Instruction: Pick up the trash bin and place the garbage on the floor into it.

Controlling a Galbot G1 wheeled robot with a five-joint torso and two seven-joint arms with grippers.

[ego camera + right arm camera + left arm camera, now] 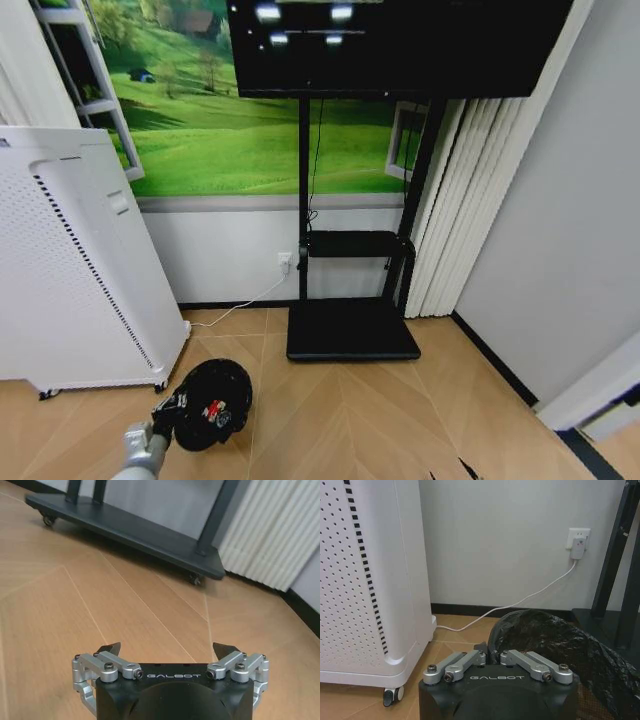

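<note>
The left gripper (172, 408) is clamped on the near-left rim of the trash bin (212, 403), a small black round wastebasket that sits low over the wood floor (350, 410) near the front corner of the tall white perforated appliance (70, 260). In the left wrist view the fingers (481, 656) are drawn together onto the rim, where a crinkled black bin liner (555, 642) folds over the edge; the far side of the bin is cut off by the frame. Whether the bin rests on the floor or hangs just above it cannot be told. Inside the bin, the head view shows a small red-and-white piece of garbage (211, 410); it is too small to name, and any other litter in the dark interior cannot be made out.

The right gripper (167, 652) hovers over bare floor with its jaws spread wide and nothing between them, facing the black TV stand base (135, 530) on casters. A white cable (520, 602) runs from a wall socket (578, 540) down behind the appliance.
</note>
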